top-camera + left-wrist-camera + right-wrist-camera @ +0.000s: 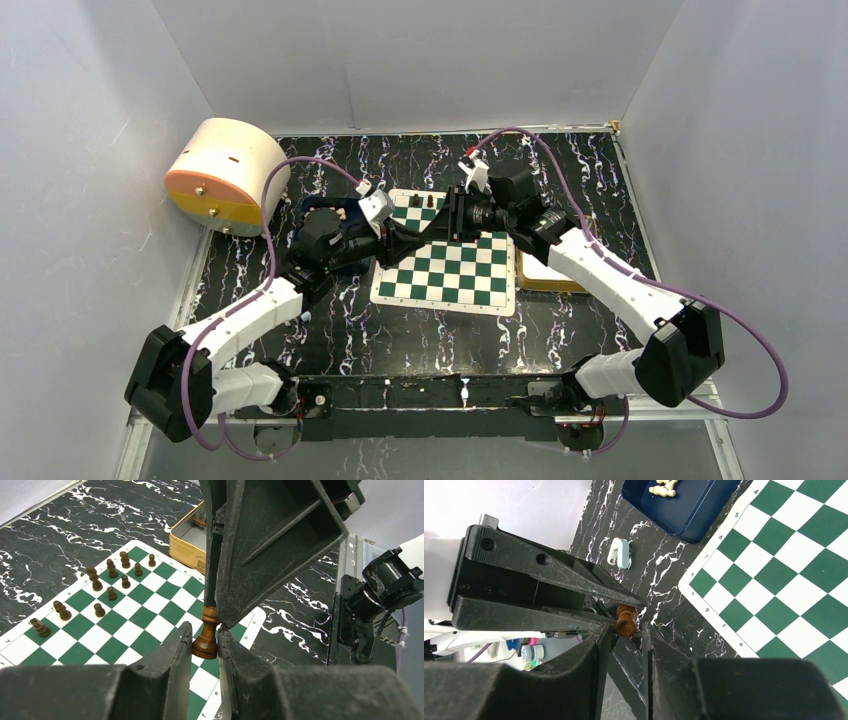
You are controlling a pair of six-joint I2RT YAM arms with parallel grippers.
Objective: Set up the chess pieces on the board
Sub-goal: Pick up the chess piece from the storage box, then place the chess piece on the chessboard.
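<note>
- Arms from both sides meet over the far half of the flat green-and-white checked board (455, 275) in the overhead view. The left gripper (425, 236) and the right gripper (448, 222) are tip to tip, and anything between them is too small to make out. The right arm covers most of a gold rectangular tin tray (545, 280) beside the board.
- Left wrist view: the left fingers are nearly closed, pinching the base of a brown turned-wood chess piece (206, 640) held roughly upright above the board's edge. Its head is hidden between the right gripper's black fingers (270, 545). Ten dark chess pieces (111, 594) stand on the far squares.
- Right wrist view: the right fingers sit narrowly apart around that brown piece, and whether they grip it cannot be told. A dark blue tray (684, 510), cut off at the top, holds pale pieces (664, 487).
</note>
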